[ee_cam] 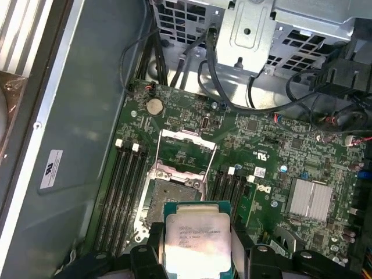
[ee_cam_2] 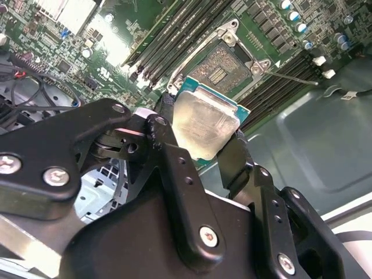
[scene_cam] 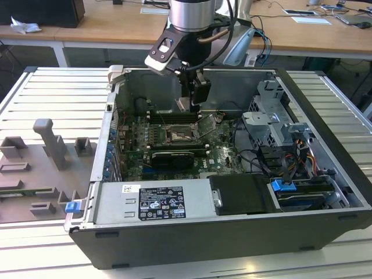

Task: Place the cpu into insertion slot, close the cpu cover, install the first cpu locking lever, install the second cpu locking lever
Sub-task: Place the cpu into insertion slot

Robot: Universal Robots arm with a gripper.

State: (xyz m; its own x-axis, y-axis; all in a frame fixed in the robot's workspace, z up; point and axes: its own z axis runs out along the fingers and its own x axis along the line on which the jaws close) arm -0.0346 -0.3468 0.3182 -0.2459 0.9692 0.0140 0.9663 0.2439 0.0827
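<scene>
Second wrist view: cpu (ee_cam_2: pixel 206 125) clamped by two opposite edges in the claw (ee_cam_2: pixel 202 132), held in the air just short of the insertion slot (ee_cam_2: pixel 221 67), not in it.
Progress: slot bare, contacts exposed; seating, closing and both latchings all left, by my reading.
First wrist view: cpu cover (ee_cam: pixel 187 146) tipped open off the slot, which the other wrist view leaves unclear.
Exterior view: arm (scene_cam: pixel 192 14) reaching down into the open computer case (scene_cam: pixel 174 244), case lying on the ribbed metal table (scene_cam: pixel 35 99).
</scene>
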